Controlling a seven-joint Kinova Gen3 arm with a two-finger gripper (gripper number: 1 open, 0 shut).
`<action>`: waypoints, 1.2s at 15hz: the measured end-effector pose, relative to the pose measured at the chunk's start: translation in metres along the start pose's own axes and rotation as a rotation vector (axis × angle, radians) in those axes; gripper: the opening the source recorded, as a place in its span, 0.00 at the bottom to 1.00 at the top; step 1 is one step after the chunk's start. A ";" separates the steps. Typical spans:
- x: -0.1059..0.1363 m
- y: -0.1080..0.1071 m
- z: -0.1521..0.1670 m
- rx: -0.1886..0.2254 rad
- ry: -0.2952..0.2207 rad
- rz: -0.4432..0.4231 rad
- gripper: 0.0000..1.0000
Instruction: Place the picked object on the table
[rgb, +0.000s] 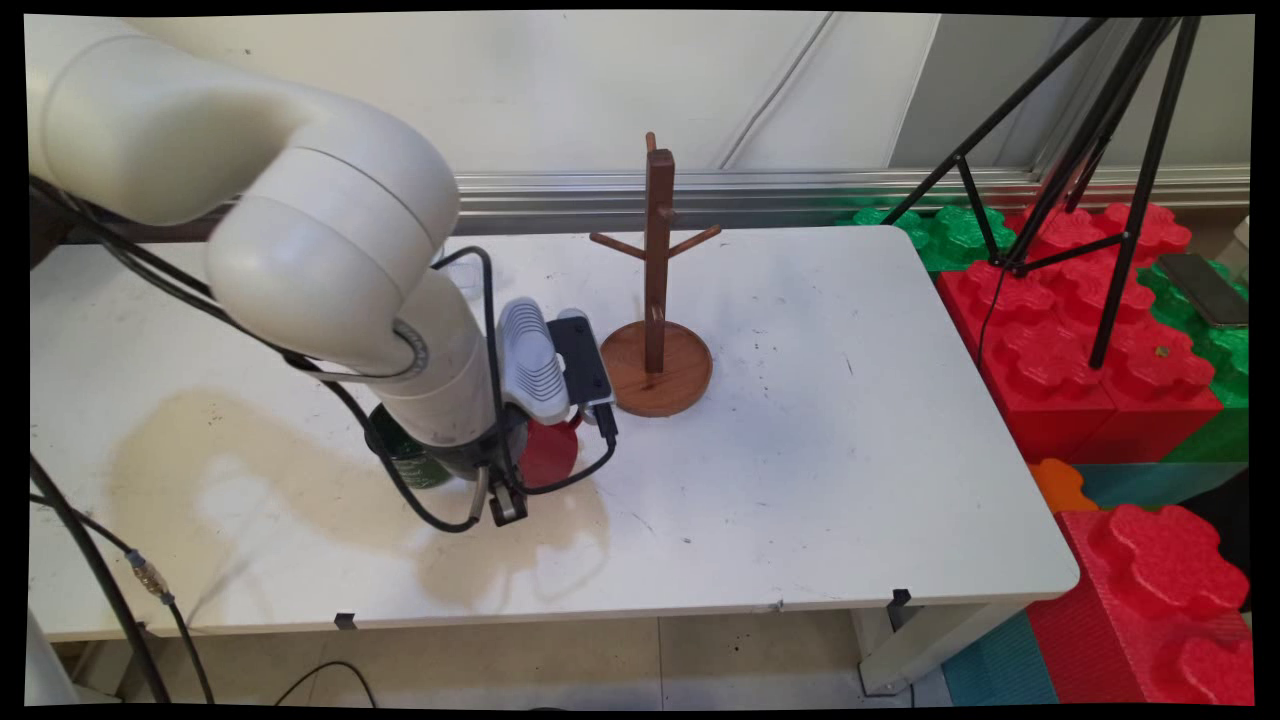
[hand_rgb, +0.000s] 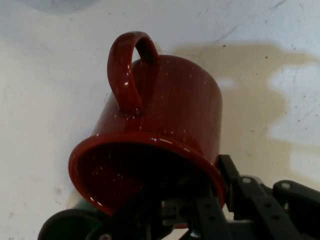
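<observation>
— Where the black two-finger gripper (rgb: 505, 500) hangs low over the white table (rgb: 800, 450), what has it got?

— It's clamped on the rim of a glossy red speckled ceramic mug (hand_rgb: 155, 130), one finger inside the mouth, handle turned away from the hand.

— Anything beside it?

— A dark green cup (rgb: 405, 462) a little to the mug's left, and a brown wooden mug tree with pegs and a round base (rgb: 657, 330) just behind, to the right.
</observation>
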 end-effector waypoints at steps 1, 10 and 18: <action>0.002 0.000 0.003 -0.002 -0.006 -0.003 0.00; 0.013 -0.002 0.017 -0.017 -0.030 0.009 0.00; 0.023 -0.005 0.021 -0.018 -0.025 0.032 1.00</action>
